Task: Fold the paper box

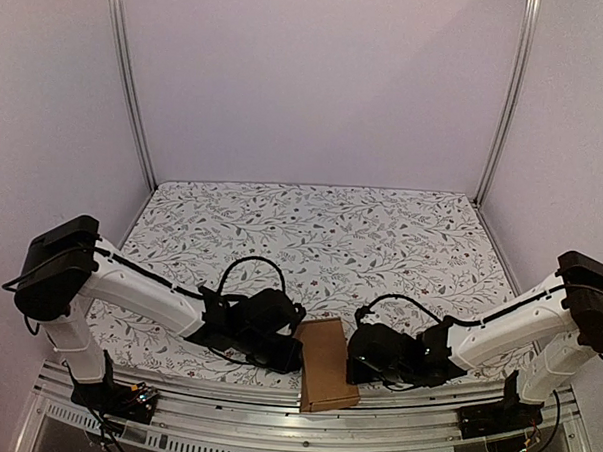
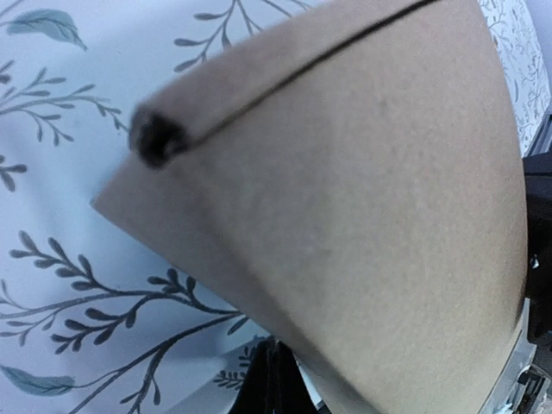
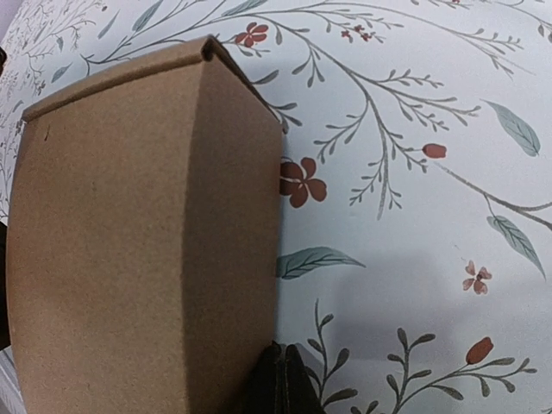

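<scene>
The paper box is a plain brown oblong carton lying at the table's near edge between the two arms. My left gripper sits against its left side, my right gripper against its right side. In the left wrist view the paper box fills most of the frame, and the black fingertips are pressed together just below its edge with nothing between them. The right wrist view shows the paper box standing with a closed top flap, the shut fingertips touching its lower right side.
The table is covered by a floral-print cloth. A metal rail runs along the near edge, under the box's front end. Lilac walls and two upright metal posts enclose the back.
</scene>
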You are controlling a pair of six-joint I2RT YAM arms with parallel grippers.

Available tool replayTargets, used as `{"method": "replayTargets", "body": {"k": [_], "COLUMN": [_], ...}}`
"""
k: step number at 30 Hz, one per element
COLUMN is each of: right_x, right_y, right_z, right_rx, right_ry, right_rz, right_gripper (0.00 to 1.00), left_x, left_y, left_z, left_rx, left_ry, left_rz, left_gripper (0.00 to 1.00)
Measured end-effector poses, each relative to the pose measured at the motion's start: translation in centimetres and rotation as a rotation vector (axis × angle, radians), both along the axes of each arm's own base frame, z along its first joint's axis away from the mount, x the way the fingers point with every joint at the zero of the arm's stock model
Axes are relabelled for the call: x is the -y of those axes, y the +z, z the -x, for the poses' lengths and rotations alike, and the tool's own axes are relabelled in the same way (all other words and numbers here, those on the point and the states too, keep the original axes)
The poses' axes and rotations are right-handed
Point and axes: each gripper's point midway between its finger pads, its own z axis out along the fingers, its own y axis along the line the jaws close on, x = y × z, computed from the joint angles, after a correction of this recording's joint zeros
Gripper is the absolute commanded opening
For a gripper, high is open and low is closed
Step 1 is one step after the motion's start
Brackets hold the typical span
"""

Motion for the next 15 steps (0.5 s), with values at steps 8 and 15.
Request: {"method": "replayTargets", "body": {"k": [8,15], "right_x": [-0.4,-0.8], "right_y": [0.1,0.1], "right_z": [-0.1,-0.9], "right_rx": [0.003,-0.036], "right_ry": [0.02,0.039], "right_rz": [0.002,-0.022], "right_gripper": [0.0,0.0], "left_x": [-0.5,-1.1], "left_y": [0.4,5.0], "left_z": [0.1,-0.5], "left_rx": [-0.006,0.077], "left_ry": [0.026,0.026], "left_rz": [0.108,0.206], "left_gripper": [0.0,0.0]}}
